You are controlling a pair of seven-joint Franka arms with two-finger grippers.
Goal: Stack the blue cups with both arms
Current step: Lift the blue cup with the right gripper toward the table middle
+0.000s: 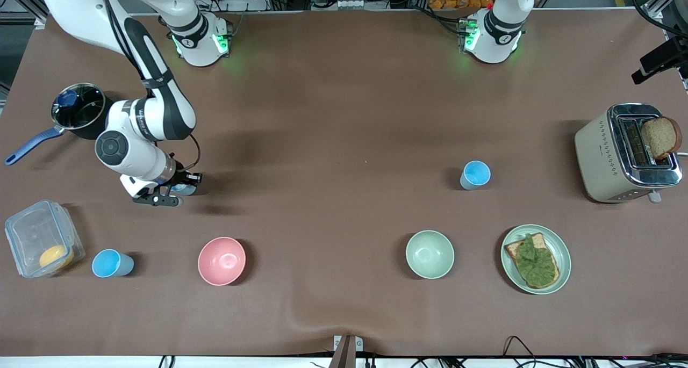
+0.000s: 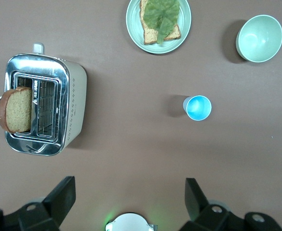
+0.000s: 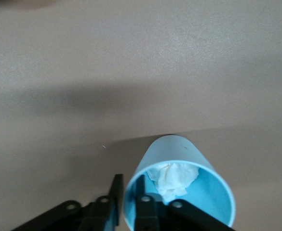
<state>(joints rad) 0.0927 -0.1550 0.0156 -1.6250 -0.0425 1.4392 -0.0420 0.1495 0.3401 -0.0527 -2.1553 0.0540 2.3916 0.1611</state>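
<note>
Already pinched at its rim by right pincer (image 3: 126, 211): small light-blue plastic cup with white scrap inside (image 3: 179, 192), upright, middle-left of frame. Left pincer (image 2: 128, 202) spread, waiting aloft.

light-blue cups (image 1: 475, 174) — pink bowl (image 1: 221, 260), pale green bowl (image 1: 429, 254), brown table (image 1: 333, 115)

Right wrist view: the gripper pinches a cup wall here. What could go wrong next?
1. The right gripper holds the light-blue plastic cup with white paper inside by one wall only, one finger inside; a thin rim pinch could let it tilt or slip on lifting.
2. The crumpled white paper may keep another cup from seating fully.
3. The left gripper waits open above the table.
</note>
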